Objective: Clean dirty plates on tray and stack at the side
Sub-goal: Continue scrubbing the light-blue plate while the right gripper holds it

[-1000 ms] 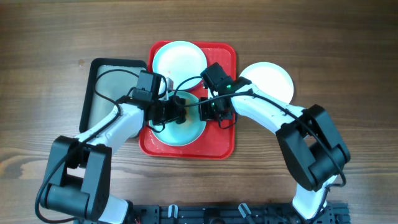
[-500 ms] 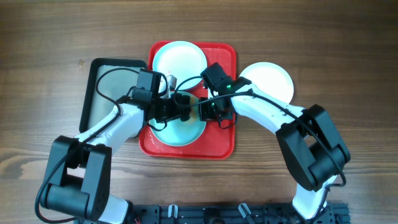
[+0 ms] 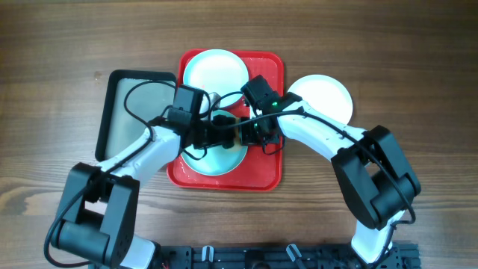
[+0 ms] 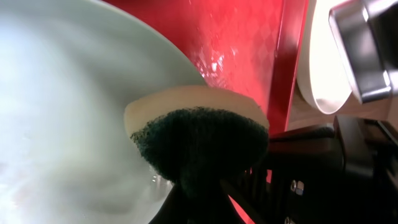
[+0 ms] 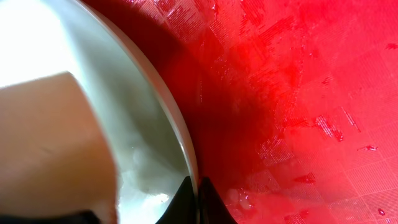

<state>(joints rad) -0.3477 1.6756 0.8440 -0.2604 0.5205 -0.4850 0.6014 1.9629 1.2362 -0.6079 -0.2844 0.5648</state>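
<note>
The red tray holds two plates. One pale plate lies at its far end. A second plate lies at its near end, under both grippers. My left gripper is shut on a sponge with a tan top and a dark green scouring face, pressed on this plate. My right gripper is shut on the plate's right rim, and the sponge shows beside it. A third plate sits on the table to the right of the tray.
A smaller dark grey metal tray lies left of the red tray. The red tray's floor is wet with droplets. The third plate shows past the tray rim in the left wrist view.
My left gripper has slid the sponge rightward across the near plate, toward the right gripper. The right arm and the plates have stayed put.
</note>
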